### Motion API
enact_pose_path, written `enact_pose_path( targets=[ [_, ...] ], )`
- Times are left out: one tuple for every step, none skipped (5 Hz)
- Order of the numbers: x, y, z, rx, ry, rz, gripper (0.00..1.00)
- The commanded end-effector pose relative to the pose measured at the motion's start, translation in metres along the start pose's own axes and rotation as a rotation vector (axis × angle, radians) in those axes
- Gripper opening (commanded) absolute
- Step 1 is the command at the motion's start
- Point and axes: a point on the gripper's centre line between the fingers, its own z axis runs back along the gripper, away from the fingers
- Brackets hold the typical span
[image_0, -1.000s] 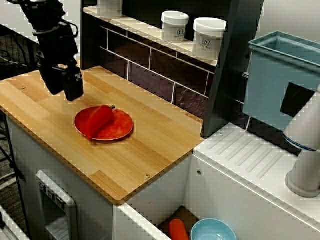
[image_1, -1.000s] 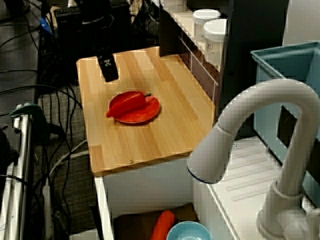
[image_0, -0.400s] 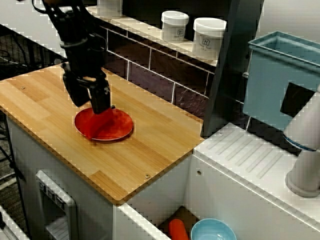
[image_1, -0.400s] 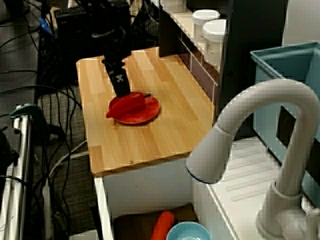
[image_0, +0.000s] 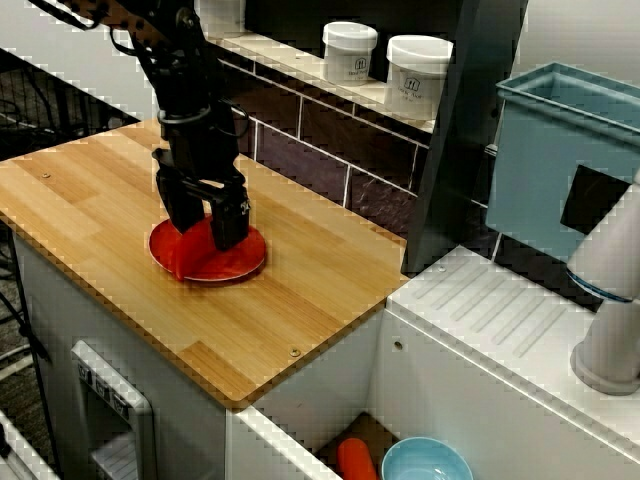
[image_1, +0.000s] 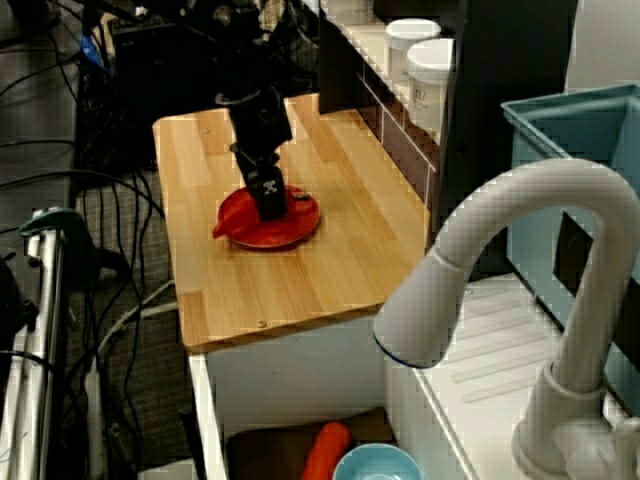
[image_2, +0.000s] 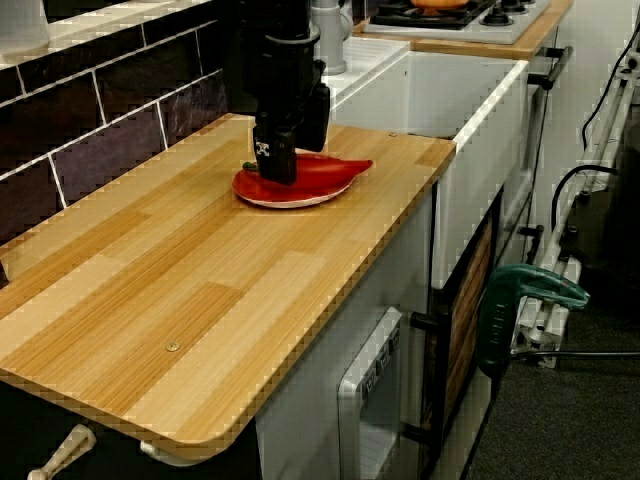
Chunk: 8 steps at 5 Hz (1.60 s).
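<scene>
Pepper (image_2: 335, 168) beneath vertical end effector (image_0: 207, 224)

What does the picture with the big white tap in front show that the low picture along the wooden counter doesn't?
Only the tap view: a blue bowl down below, a blue bin. Only the low view: a stove and the white cupboard front. Both: the black claw down at a red pepper on a red plate, on the wooden counter.
</scene>
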Motion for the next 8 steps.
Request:
enact_pose_path(
  targets=[
    [0.004,0.003,-0.010,0.029,-0.003,-0.016,0.98],
    [0.003,0.005,-0.015,0.037,-0.004,-0.024,0.00],
    [0.005,0.009,-0.004,0.028,0.011,-0.019,0.00],
    [0.004,0.016,0.016,0.002,0.006,-0.010,0.00],
    [0.001,0.024,0.038,-0.019,-0.004,0.001,0.00],
    [0.001,0.037,0.054,-0.033,-0.019,0.018,0.00],
    [0.004,0.055,0.067,-0.038,-0.026,0.031,0.00],
    [0.009,0.076,0.062,0.005,-0.049,0.034,0.00]
  ],
)
